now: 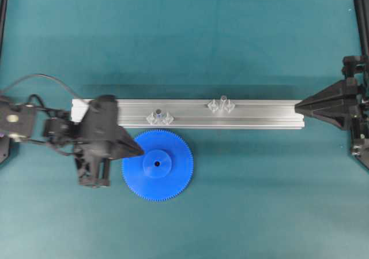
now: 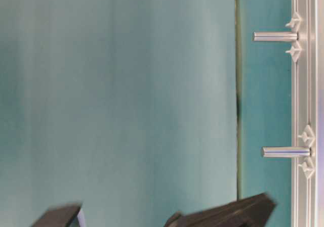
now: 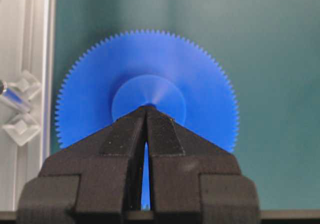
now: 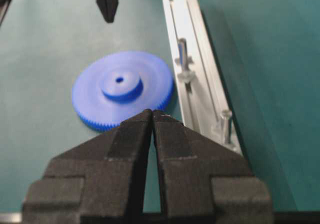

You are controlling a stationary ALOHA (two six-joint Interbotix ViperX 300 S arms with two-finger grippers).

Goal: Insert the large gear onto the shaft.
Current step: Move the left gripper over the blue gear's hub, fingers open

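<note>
The large gear [image 1: 157, 165] lies flat on the teal mat just in front of the aluminium rail [image 1: 259, 113]; it also shows as a blue disc [image 3: 200, 109] and from the right [image 4: 122, 89]. Two alike silver shafts stand upright on the rail, one [image 1: 159, 116] right behind the gear and one [image 1: 222, 104] further right; I cannot tell which is meant. My left gripper [image 1: 140, 151] is shut and empty, its tips [image 3: 146, 107] over the gear's left half by the hub. My right gripper [image 1: 297, 105] is shut and empty [image 4: 152, 112] at the rail's right end.
The table-level view is turned sideways and shows both pins [image 2: 276, 36] [image 2: 286, 151] sticking out from the rail [image 2: 304, 85], with a dark gripper part [image 2: 228, 214] at the bottom. Black frame posts [image 1: 362, 17] stand at the table's corners.
</note>
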